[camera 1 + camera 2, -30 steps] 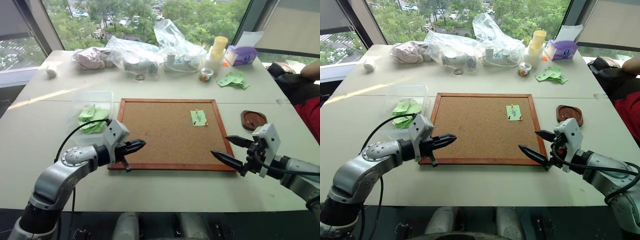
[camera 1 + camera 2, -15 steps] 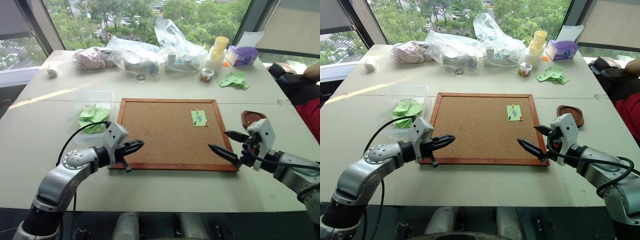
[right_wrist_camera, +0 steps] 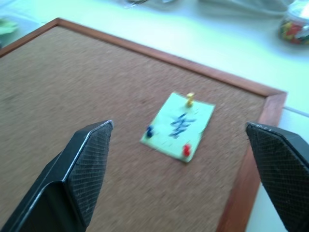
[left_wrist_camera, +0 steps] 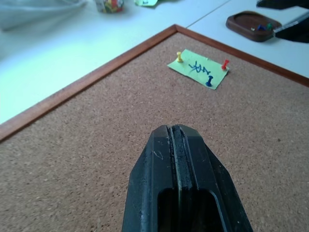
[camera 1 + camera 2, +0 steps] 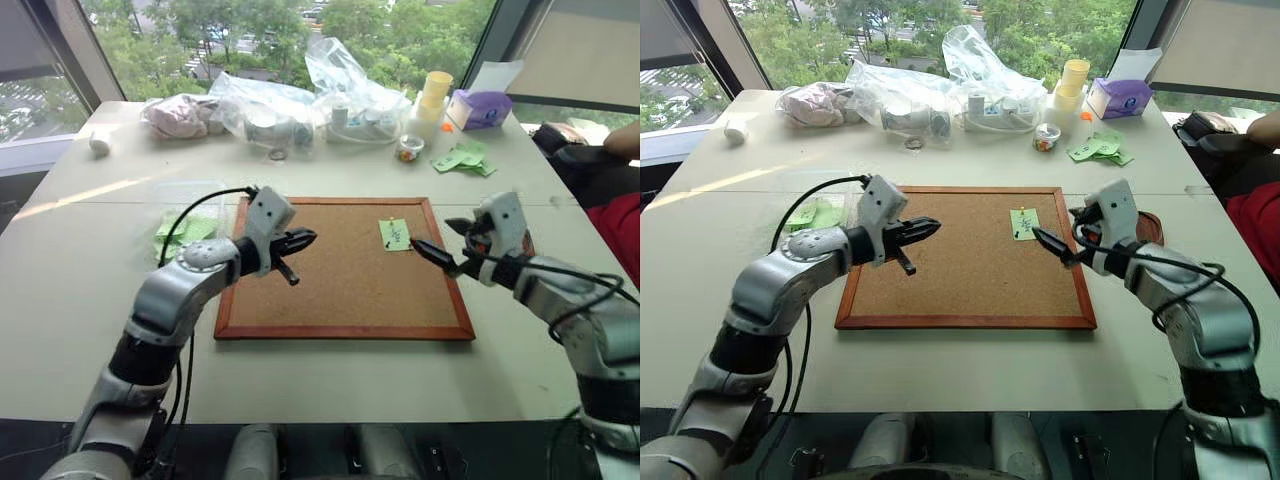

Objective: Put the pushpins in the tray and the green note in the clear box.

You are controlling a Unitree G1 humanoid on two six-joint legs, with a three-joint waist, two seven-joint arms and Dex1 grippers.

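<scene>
Hovering over the wood-framed cork board (image 5: 345,265), right gripper (image 3: 181,159) spread wide just short of the small light-green scribbled paper note (image 3: 177,126), pinned there by yellow, blue and red pushpins (image 4: 209,81). Left gripper (image 5: 305,238) pinched together above board's left part. Dark brown wooden tray (image 4: 254,26) beside board on worktop (image 5: 90,250); clear plastic box (image 5: 180,215) left of board.

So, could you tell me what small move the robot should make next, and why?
Probably ease the open right gripper down onto one pin, perhaps the red-headed pushpin. The small light-green paper note is pinned to the cork board by three pushpins, so it cannot be lifted yet, and the shut left gripper is farther away.
</scene>
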